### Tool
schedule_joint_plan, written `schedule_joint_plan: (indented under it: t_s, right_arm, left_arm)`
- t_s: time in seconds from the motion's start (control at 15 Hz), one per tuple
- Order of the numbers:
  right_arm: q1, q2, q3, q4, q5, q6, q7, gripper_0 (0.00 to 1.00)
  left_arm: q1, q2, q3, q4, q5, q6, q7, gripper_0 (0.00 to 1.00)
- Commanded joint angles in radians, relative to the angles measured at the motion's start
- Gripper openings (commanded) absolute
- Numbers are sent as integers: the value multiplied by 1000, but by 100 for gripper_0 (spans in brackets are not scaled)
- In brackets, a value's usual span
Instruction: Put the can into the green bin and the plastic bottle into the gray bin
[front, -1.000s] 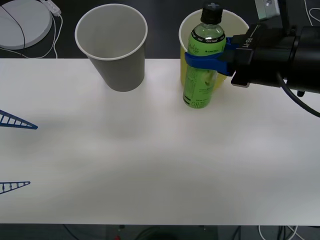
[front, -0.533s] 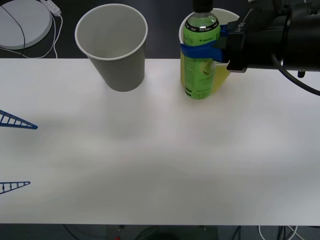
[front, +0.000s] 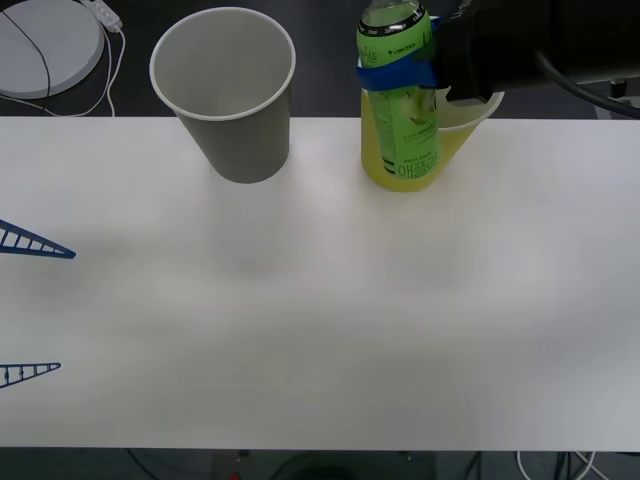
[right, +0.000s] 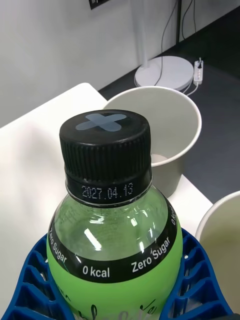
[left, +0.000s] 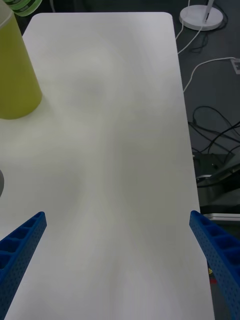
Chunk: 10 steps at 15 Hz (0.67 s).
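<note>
Risking a drop into the yellow-green tapered paper cup at one o'clock instead of the gray tapered paper cup at eleven, with the right hand clamped on the small clear plastic bottle of green drink.

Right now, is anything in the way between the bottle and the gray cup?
Nothing visible. The right gripper holds the plastic bottle up in front of the green bin; only bare table lies between it and the gray bin.

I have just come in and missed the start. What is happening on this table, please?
The robot's right hand is shut on a plastic bottle of green drink, holding it above the table in front of the green bin. The gray bin stands to its left. The left hand waits open over the table's left side.
</note>
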<state>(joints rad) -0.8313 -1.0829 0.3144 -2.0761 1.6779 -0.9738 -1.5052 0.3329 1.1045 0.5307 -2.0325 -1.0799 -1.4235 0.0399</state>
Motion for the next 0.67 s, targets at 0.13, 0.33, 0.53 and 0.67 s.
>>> schedule_joint_plan:
  t_s: [0.13, 0.33, 0.53, 0.67]
  right_arm:
    - [-92, 87, 0, 56, 72, -141, -3, 0]
    - [-173, 182, 0, 122, 128, -252, -3, 0]
    - [-267, 288, 0, 200, 189, -368, -3, 0]
    - [-327, 356, 0, 257, 235, -444, -3, 0]
  left_arm:
    - [0, 0, 0, 0, 0, 0, 0, 100]
    - [0, 0, 0, 0, 0, 0, 0, 100]
    - [0, 0, 0, 0, 0, 0, 0, 100]
    - [0, 0, 0, 0, 0, 0, 0, 100]
